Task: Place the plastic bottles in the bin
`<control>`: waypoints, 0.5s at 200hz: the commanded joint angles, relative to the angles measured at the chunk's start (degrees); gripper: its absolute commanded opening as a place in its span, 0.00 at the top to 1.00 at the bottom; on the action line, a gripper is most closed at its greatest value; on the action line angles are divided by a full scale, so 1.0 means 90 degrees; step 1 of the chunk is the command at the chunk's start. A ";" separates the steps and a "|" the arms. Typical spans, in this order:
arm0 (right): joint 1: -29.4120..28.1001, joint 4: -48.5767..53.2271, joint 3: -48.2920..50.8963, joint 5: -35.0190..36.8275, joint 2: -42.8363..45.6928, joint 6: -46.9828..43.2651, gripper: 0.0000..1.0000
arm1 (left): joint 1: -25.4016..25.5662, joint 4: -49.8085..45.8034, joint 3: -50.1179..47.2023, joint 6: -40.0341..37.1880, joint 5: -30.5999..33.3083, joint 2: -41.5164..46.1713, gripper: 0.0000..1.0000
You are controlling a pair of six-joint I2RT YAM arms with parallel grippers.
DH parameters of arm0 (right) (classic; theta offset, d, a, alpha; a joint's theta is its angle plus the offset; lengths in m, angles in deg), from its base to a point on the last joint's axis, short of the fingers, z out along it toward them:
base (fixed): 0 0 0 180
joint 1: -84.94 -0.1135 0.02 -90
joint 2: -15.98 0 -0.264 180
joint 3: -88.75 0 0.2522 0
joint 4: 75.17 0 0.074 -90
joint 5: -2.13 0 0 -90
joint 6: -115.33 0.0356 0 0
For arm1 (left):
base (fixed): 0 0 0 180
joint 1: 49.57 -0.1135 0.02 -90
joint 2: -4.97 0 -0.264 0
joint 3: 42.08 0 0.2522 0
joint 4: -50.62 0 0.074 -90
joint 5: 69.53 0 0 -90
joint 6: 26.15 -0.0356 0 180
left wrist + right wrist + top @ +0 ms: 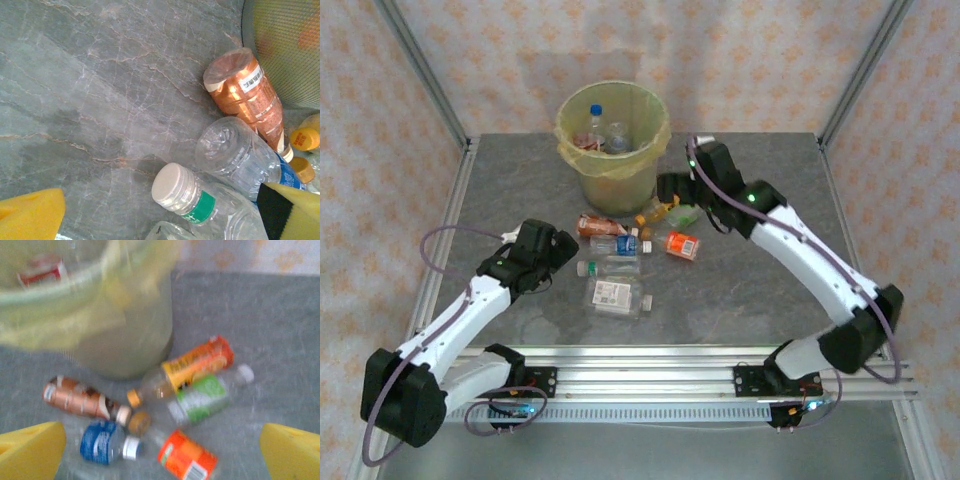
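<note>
Right gripper (160,452): jaws wide, nothing between the yellow pads (30,450) at the lower corners of the right wrist view. Directly beyond it lies a cluster of plastic bottles (620,250), at frame centre in the top view. Among them an orange-label bottle (200,362) and a green-label bottle (200,397) lie side by side, touching. The bin (620,185) stands just behind the cluster, upper centre, with bottles already inside. Left gripper (160,215): likewise wide and empty, poised over a white-capped bottle (185,195). Judgement: the next pick is not yet in hand and the task is partly done. The next move calls for closing across one bottle's body without snagging its neighbours, then lifting it over the rim.
</note>
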 commanded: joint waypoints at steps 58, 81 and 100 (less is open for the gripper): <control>-0.1344 -0.0644 0.2964 -0.1236 0.1634 -0.0126 0.01 | -0.0027 -0.0705 0.0033 0.0171 0.0406 0.0174 0.00; -0.1681 -0.0638 0.2863 -0.1148 0.1270 -0.0405 0.01 | -0.0029 -0.0876 0.0149 0.0191 0.0607 0.0170 0.00; -0.1979 -0.0488 0.2592 -0.0949 0.0624 -0.0608 0.01 | -0.0037 -0.1153 0.0355 0.0103 0.0963 0.0237 0.00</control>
